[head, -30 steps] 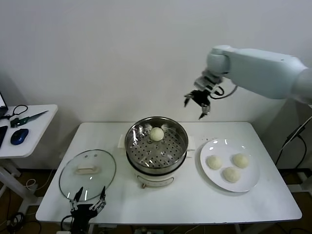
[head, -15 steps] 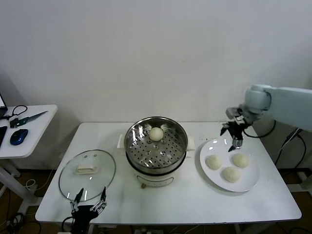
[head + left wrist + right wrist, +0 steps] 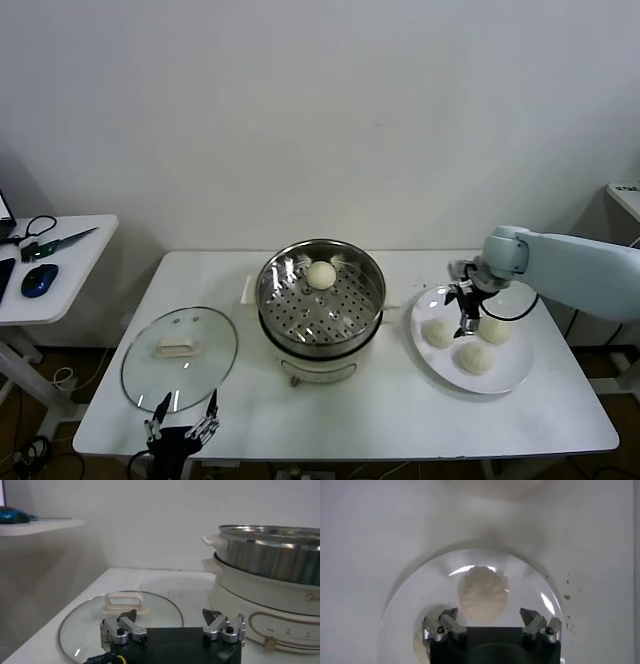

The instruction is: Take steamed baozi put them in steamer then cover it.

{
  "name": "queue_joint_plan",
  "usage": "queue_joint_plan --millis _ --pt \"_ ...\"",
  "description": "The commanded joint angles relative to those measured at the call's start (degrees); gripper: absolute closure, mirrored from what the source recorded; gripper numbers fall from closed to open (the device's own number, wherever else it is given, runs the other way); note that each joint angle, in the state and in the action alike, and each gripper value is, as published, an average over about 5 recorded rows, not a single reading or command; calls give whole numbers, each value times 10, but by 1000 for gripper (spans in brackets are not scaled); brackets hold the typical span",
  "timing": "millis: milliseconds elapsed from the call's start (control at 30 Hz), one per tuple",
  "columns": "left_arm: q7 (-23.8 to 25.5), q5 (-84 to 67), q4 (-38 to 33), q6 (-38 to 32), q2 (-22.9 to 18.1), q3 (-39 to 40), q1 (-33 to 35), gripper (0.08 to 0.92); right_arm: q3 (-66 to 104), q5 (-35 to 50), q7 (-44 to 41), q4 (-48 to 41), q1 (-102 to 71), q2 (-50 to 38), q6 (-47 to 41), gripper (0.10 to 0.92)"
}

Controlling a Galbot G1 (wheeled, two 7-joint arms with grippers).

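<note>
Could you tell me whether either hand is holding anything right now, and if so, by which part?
Nothing is held. The right hand hangs open over the baozi on the plate; the left hand waits open.

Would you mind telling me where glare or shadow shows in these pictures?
Head view: bright reflections on the round shiny steel steamer rim and faint glints on the clear glass lid. Right wrist view: white highlight arcs on the flat white round plate around a cream-white bun, with soft shadow beside it. Left wrist view: the steamer's wall reflects light in bands.
</note>
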Motion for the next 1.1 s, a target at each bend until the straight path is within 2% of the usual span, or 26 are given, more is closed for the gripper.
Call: queue_joint_plan --millis 33,300,533,667,967,1100 --pt "0 -2 1 1 1 -1 0 177 57 -20 12 -37 -70 20 -16 203" --pt "0 -4 2 2 2 -1 -2 177 61 -20 11 -44 -71 27 -17 215" --pt "0 -4 0 5 1 2 -2 177 49 -14 -6 -36 -48 27 -14 372" --pt "0 -3 -2 6 -1 4 -1 177 28 8 -20 -23 -5 25 -10 403" --pt "0 -4 -10 9 2 8 -1 177 -131 121 -87 44 287 54 10 406" --pt "1 -2 -15 12 4 15 -3 177 -167 204 -113 80 420 90 9 406"
